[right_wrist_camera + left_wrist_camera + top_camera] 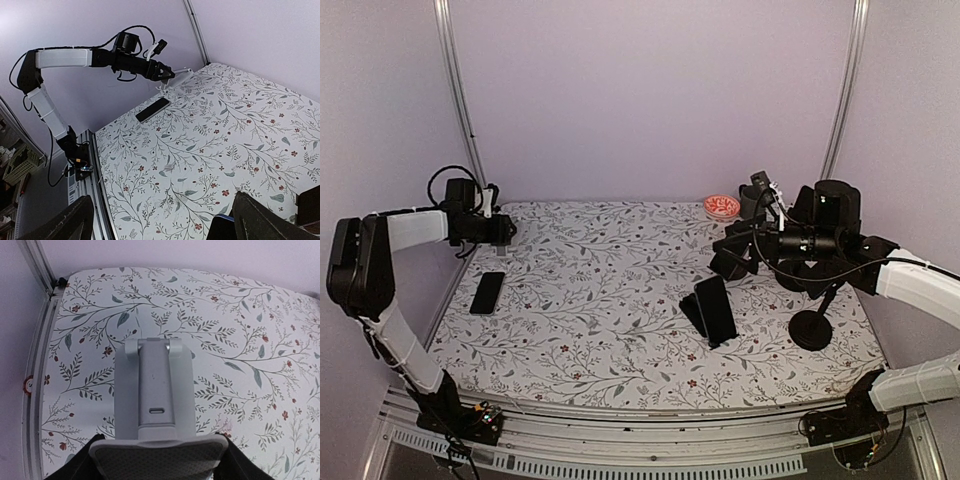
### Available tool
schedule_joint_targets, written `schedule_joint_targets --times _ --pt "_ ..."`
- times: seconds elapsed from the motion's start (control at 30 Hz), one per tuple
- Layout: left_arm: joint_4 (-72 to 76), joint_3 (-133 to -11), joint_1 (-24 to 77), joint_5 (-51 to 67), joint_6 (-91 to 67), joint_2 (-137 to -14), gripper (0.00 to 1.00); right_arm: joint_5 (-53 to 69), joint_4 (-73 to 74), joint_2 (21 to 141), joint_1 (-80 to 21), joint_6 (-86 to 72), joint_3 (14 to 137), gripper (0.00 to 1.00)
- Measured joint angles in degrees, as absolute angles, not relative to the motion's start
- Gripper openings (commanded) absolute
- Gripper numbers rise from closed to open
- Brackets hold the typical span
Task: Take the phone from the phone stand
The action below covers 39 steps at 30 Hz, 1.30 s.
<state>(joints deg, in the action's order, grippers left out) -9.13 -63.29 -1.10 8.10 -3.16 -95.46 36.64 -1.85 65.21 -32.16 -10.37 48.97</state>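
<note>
A silver-grey phone stand is lifted off the table, its textured base plate clamped between the black fingers of my left gripper. In the top view that gripper hovers at the far left of the table. A black phone lies flat on the floral cloth just in front of it, apart from the stand. The right wrist view shows the same phone below the held stand. My right gripper hangs at the right side with its fingers spread wide and nothing between them.
A dark slab leans upright on a black stand near the middle of the table. A black round-based stand is at the right, and a small red bowl at the back. Metal frame posts rise at the rear corners.
</note>
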Motion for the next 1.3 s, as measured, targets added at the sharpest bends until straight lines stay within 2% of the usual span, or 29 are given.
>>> schedule_joint_targets --times 0.6,0.83,0.93,1.03,1.23,1.27,1.3 --pt "-9.3 -73.8 -6.4 7.9 2.0 -112.7 0.42 37.2 -3.1 67.9 -32.2 -10.7 48.5 0.99" --pt "-9.1 -76.0 -7.2 8.0 2.5 -116.1 0.44 37.2 -3.1 68.6 -32.2 -10.7 48.4 0.99" --pt "-9.0 -77.3 -7.3 8.1 3.0 -117.4 0.50 37.2 -3.1 68.8 -32.2 -10.7 48.4 0.99" --pt "-9.3 -78.3 -7.4 8.0 3.2 -118.1 0.68 37.2 -3.1 68.8 -32.2 -10.7 48.4 0.99" --pt "-10.6 -79.9 -7.6 8.1 2.7 -119.0 0.89 37.2 -3.1 69.2 -32.2 -10.7 48.4 0.99" --pt "-11.0 -79.9 -7.6 8.1 2.6 -119.0 0.97 37.2 -3.1 69.2 -32.2 -10.6 48.4 0.99" --pt "-11.7 -79.9 -7.6 8.2 2.3 -119.0 0.99 37.2 -3.1 69.2 -32.2 -10.6 48.4 0.99"
